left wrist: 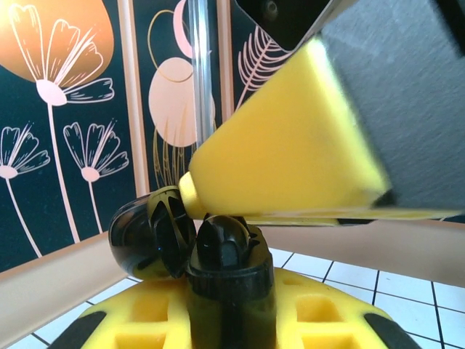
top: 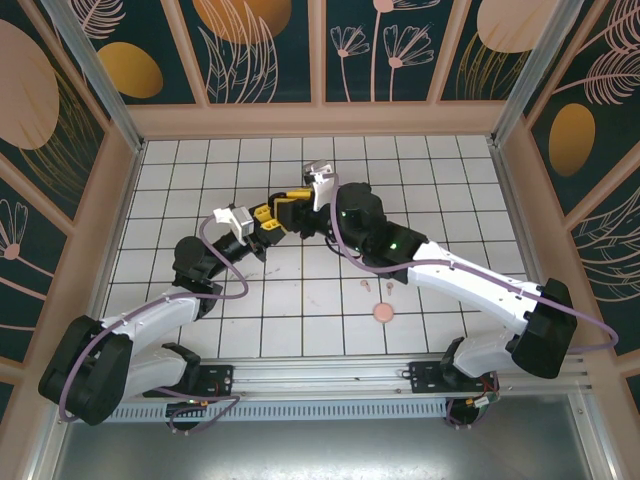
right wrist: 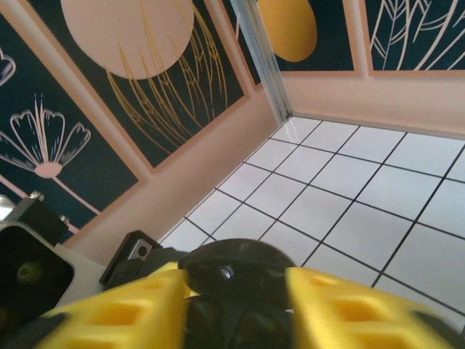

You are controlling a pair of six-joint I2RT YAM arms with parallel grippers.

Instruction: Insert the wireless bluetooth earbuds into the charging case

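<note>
your left tool (left wrist: 231, 298) clamps the light, slick case (left wrist: 227, 254) by its sides, right tool (right wrist: 236, 302) opens around a glossy black piece (right wrist: 231, 267); squeeze gently.

Glossy black plastic case (left wrist: 142, 236), matt yellow fingers (left wrist: 290, 153) (grainy), smooth tiles (top: 440, 190)

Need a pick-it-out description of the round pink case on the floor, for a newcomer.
On the white tiled floor, look beside the right arm's white forearm. The round pink case lies there, nearer the arm bases than two tiny pink earbuds. It is the biggest pink thing on the tiles.
</note>
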